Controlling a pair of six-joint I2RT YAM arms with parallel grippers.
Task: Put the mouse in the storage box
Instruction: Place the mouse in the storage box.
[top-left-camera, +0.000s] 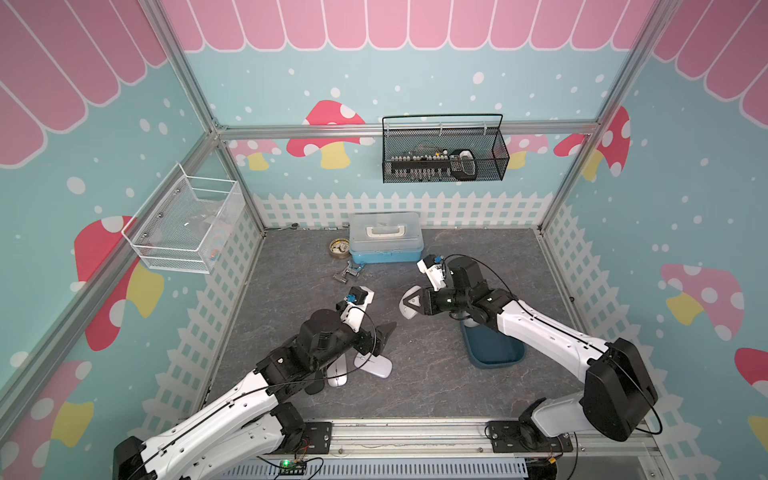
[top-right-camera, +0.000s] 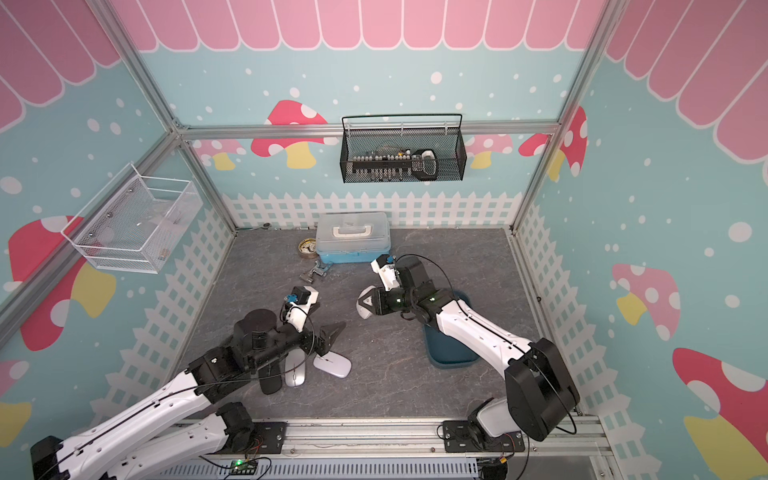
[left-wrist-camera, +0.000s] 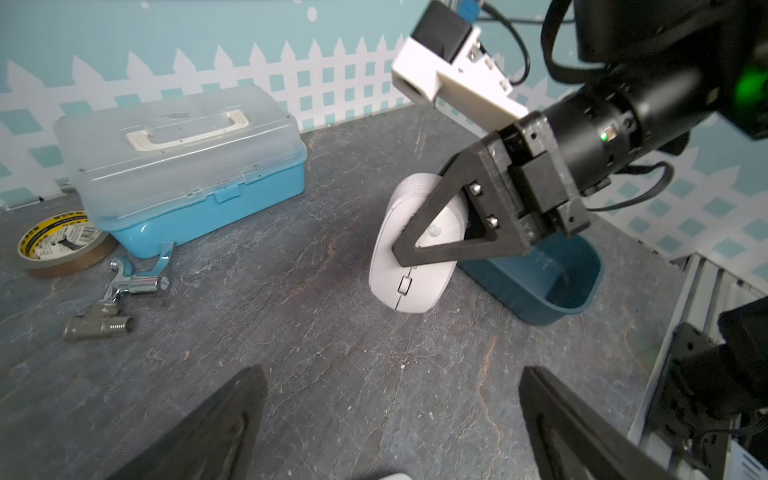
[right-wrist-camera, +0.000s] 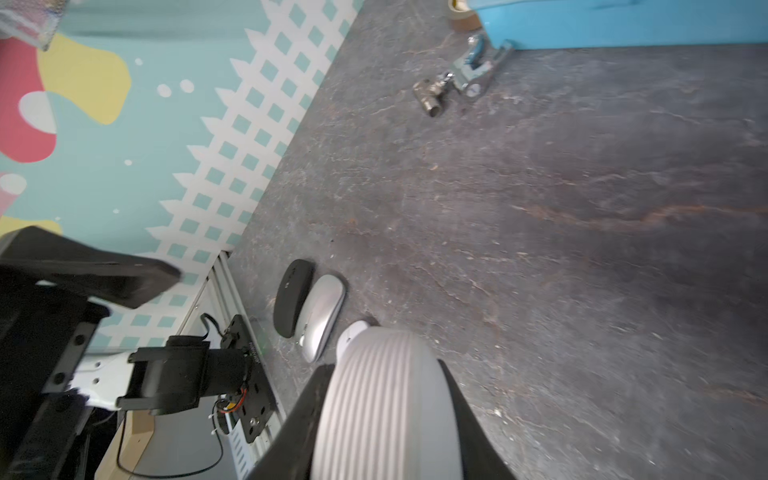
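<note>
My right gripper (right-wrist-camera: 386, 374) clamps the pale grey ribbed plastic mouse (left-wrist-camera: 409, 286), on end beside the shallow dark-teal plastic storage box (left-wrist-camera: 552, 307). The left gripper (left-wrist-camera: 392, 374) is spread wide, holding nothing.

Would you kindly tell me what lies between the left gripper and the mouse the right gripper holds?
Nothing: the left wrist view shows only bare table between the left gripper and the mouse.
</note>
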